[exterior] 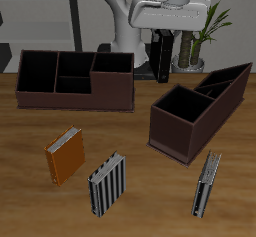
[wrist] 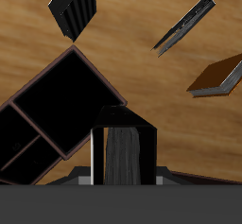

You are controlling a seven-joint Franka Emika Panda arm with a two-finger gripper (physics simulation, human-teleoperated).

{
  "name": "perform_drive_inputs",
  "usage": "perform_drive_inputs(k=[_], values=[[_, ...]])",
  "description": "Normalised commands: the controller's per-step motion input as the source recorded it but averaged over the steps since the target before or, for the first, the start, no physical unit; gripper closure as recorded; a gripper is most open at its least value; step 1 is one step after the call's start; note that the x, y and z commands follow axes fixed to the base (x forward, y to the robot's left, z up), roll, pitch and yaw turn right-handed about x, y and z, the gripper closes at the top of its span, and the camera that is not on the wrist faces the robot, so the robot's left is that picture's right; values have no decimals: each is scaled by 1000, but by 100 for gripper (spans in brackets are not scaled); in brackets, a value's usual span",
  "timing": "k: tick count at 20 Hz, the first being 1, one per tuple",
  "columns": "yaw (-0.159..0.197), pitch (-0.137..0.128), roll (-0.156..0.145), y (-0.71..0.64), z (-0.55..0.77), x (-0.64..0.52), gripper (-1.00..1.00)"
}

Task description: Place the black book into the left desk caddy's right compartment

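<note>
My gripper [exterior: 160, 41] is shut on the black book [exterior: 160, 59] and holds it upright in the air, behind the caddies and above the table's back part. In the wrist view the black book [wrist: 121, 147] stands between my fingers, with my gripper [wrist: 121, 176] closed around it. The left desk caddy [exterior: 232, 93], a dark maroon-brown box, stands nearer the table's front than the book. Its right compartment [exterior: 180, 113], the big square section, is open and empty. In the wrist view this compartment [wrist: 68, 100] lies close beside the book, and the narrow slots [wrist: 21, 147] adjoin it.
A second caddy [exterior: 75, 99] of the same shape stands at the back of the table. An orange book [exterior: 65, 157], a black-and-white striped book [exterior: 105, 184] and a thin dark book [exterior: 207, 183] stand near the table's front edge. A potted plant [exterior: 205, 31] is behind the arm.
</note>
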Motion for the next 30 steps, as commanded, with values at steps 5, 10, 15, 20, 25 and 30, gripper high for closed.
perform_drive_inputs(k=[5,10,15,20,25,30], values=[[-17,-20,-5,270,167,70,100],[-69,-2,-39,234,71,268,100],[-23,20,-14,314,-2,206,100],[2,10,19,385,-14,163,100],[-4,9,-2,88,-43,122,100],[-44,8,-1,-84,-83,94,100]])
